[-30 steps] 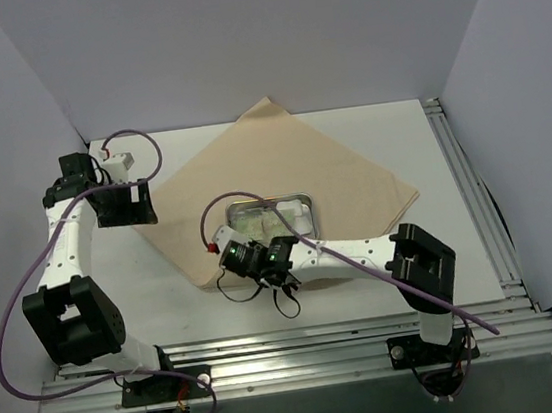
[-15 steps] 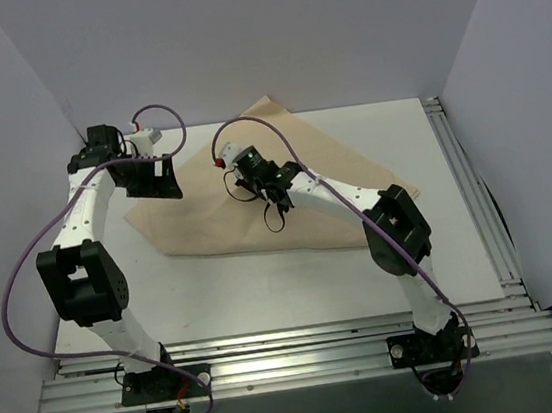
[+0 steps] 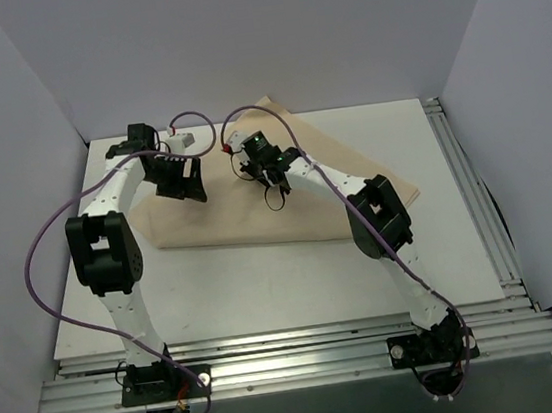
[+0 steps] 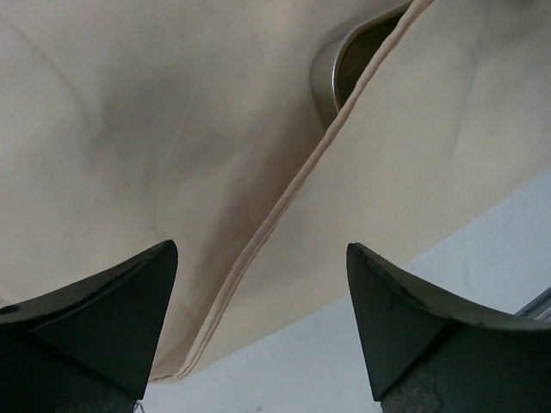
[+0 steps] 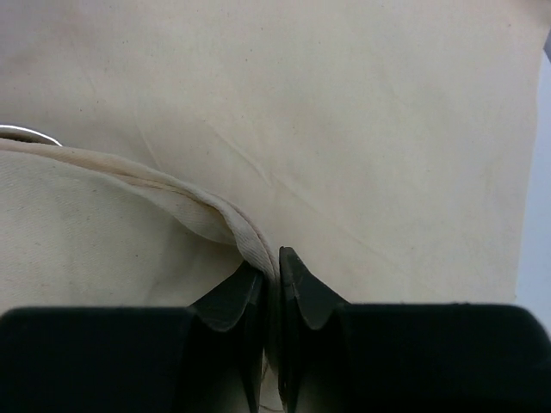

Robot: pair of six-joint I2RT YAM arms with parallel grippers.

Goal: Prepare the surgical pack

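Surgical pack (image 3: 297, 214): lies on the far half of the desk (image 3: 266, 288), with its tan cloth (image 4: 129, 129) folded over the steel tray (image 4: 330, 73). Only one tray corner shows under the hem, in the left wrist view.

Right arm: stretched forward to the pack's far middle. The right hand (image 5: 269, 262) is pressed together, pinching the cloth hem.

Left arm: bent over the far-left part of the cloth. The left hand (image 4: 258, 258) is spread wide above it.

An aluminium rail (image 3: 296, 365) runs along the near desk edge.

Change over one second: the tray lay uncovered at the cloth's centre, with the right hand at the near corner. That corner is now carried over the tray. The left hand has come in from the far-left desk corner.
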